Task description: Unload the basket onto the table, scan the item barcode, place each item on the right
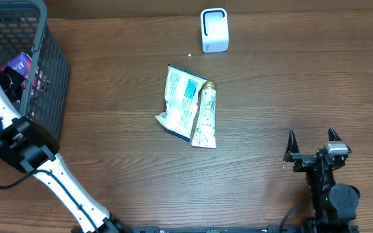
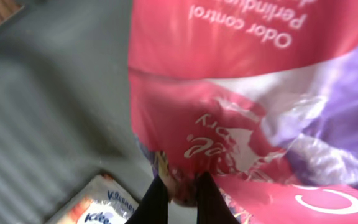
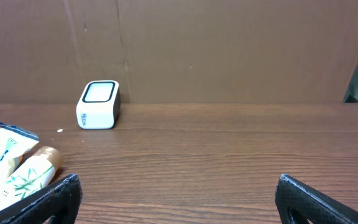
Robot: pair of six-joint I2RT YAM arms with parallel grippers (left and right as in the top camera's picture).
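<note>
Left end effector (image 2: 180, 183): the fingers are brought together on the lower edge of the pack (image 2: 229, 93), and a fold of its film is pinched between them.
Pack: a red and purple film pack, held inside the basket (image 1: 47, 71) at the far-left corner of the bench (image 1: 271, 84).
Pack axis: it cannot be told, since the pack fills the left wrist view. No barcode is seen on the face shown.
Under the pack: a tissue pack (image 2: 98, 205) is seen lower in the basket, apart from the fingers.
Scanner (image 1: 214, 30): a small white unit, stood upright at the far edge of the bench, near the middle.
Key relation: the scanner lies to the right of the left end effector, well apart, and the basket wall stands between them.
Right end effector (image 1: 311, 134): the fingers are spread wide and nothing is held. It is parked at the near right.
Nearer arm: the right is judged nearer the scanner, but the pack is gripped by the left.
In between: a pouch (image 1: 181, 100) and a tube (image 1: 206, 116) lie side by side, touching, at mid-bench.
Next move, as judged: the pack must be lifted over the basket rim and carried right, with its barcode side turned to the scanner.
</note>
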